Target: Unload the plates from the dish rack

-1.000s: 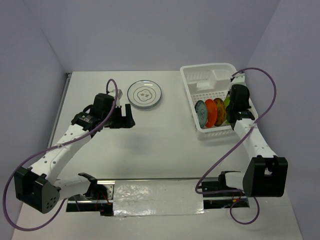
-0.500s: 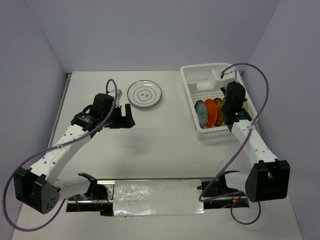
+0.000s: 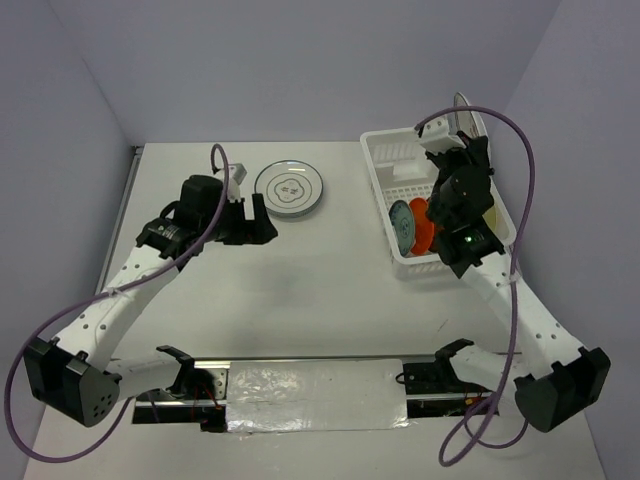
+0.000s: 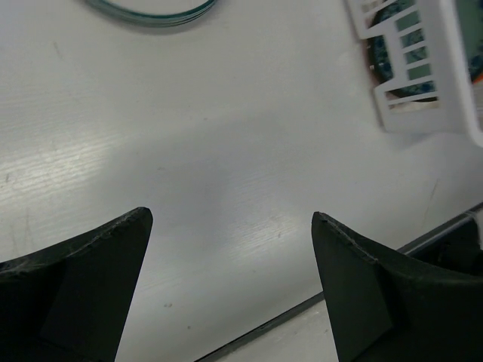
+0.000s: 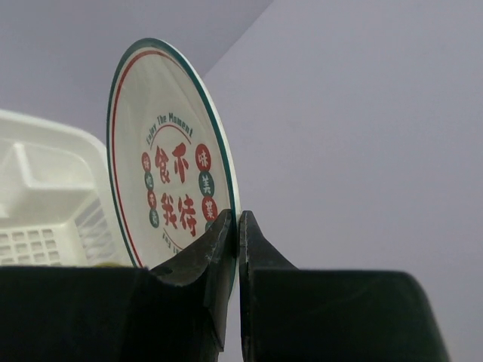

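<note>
My right gripper [image 3: 463, 140] is shut on the rim of a white plate with red marks [image 3: 466, 118] and holds it upright, raised above the dish rack [image 3: 400, 150]. In the right wrist view the plate [image 5: 170, 177] stands on edge between my gripper's [image 5: 238, 226] closed fingers. A teal plate [image 3: 401, 226] and an orange plate [image 3: 420, 222] stand in the rack's near end, with a yellow-green one [image 3: 488, 214] mostly hidden behind my arm. A white plate with a teal rim [image 3: 289, 189] lies flat on the table. My left gripper [image 3: 253, 222] is open and empty beside it.
The rack's near corner [image 4: 423, 83] shows at the top right of the left wrist view, with the teal plate [image 4: 400, 49] behind its slots. The flat plate's edge [image 4: 151, 9] is at the top. A taped metal strip [image 3: 300, 385] runs along the near edge.
My right gripper has lifted the white plate with red marks up out of the rack. My left gripper has shifted slightly towards the flat plate.
</note>
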